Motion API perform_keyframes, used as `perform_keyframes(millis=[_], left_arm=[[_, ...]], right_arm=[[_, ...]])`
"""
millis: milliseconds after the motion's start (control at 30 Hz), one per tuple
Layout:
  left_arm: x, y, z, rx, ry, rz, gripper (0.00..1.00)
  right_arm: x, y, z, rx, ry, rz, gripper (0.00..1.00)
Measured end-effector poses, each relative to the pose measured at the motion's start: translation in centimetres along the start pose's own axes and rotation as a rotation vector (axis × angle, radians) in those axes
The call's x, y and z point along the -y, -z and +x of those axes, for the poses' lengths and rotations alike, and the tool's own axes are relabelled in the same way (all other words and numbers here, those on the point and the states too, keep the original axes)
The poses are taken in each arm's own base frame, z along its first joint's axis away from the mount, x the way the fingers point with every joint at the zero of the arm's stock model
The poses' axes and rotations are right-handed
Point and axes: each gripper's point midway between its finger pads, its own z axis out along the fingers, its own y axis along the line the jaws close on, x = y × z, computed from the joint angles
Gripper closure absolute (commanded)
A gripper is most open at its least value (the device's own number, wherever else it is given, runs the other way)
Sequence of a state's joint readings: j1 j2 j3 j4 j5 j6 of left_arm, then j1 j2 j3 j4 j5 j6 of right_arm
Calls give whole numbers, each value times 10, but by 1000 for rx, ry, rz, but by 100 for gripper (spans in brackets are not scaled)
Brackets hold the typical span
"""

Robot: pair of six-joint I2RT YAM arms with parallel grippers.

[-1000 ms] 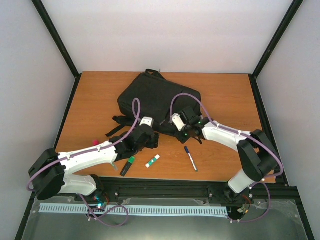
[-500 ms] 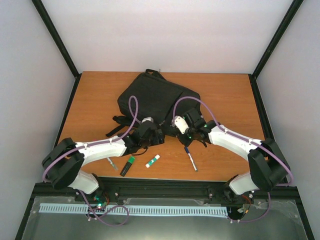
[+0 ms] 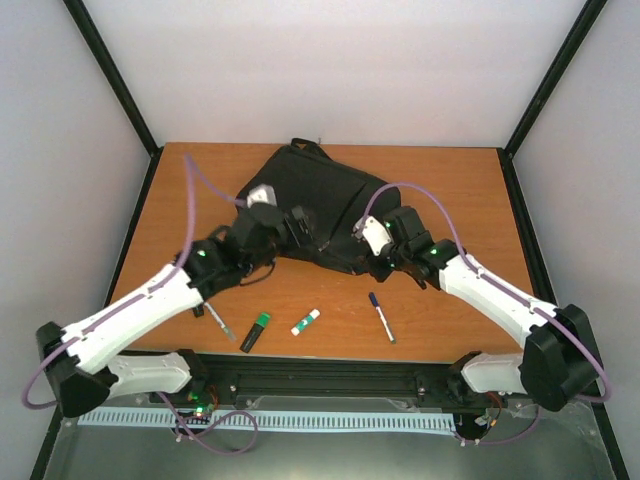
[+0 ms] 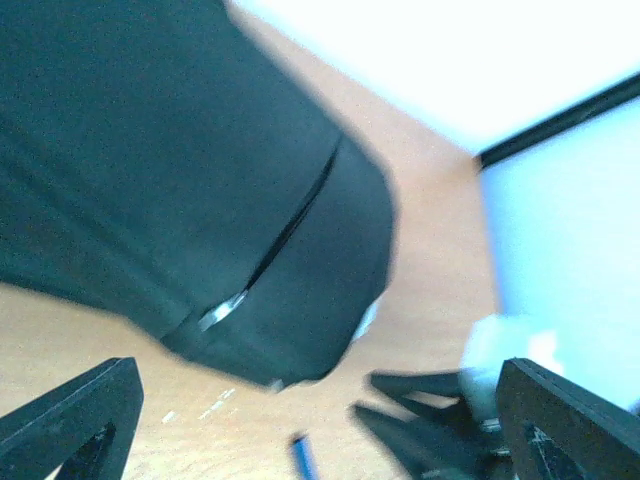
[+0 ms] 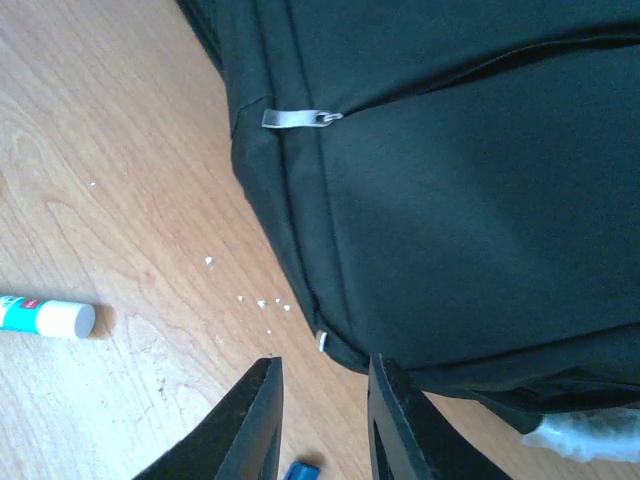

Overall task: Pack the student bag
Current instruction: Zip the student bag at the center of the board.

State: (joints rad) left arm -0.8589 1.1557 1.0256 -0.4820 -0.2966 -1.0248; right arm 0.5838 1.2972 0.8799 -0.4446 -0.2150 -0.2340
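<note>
Student bag, a large black fabric backpack [image 3: 315, 200], lies flat at centre frame on the orange wooden worktop [image 3: 455, 185]. It looks soft and floppy, so the grey zip pull [image 5: 290, 118] seems the best hold. Left claw [image 4: 320, 410] gapes wide and empty; right claw [image 5: 323, 366] is barely parted and empty.

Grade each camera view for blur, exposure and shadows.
Left wrist view: heavily blurred, the student bag has soft edges and the wall at upper right is blown out white. Right wrist view: sharp, the zip pull and glue stick read crisply. Top external view: even light, soft shadows on the table, no glare.
</note>
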Motion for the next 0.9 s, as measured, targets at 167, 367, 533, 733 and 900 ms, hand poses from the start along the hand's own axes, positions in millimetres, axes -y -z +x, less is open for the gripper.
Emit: perform_keyframes(millis=[167,367,533,733,900], left_arm=[[62,81,-84,168,41,106,0],[87,132,-121,232,57,165,0],[118,127,-131,208,14,186,0],[117,111,-121,163,-58,146,0],[112,118,-121,178,-86,160,0]], right_arm=[[10,14,-9,58,-16,32,72],[19,26,-14,96,-29,58,70],[26,17,-5,64,-56,49,70],[25,5,3,27,-74,22,70],[25,5,3,29,-76,17,69]])
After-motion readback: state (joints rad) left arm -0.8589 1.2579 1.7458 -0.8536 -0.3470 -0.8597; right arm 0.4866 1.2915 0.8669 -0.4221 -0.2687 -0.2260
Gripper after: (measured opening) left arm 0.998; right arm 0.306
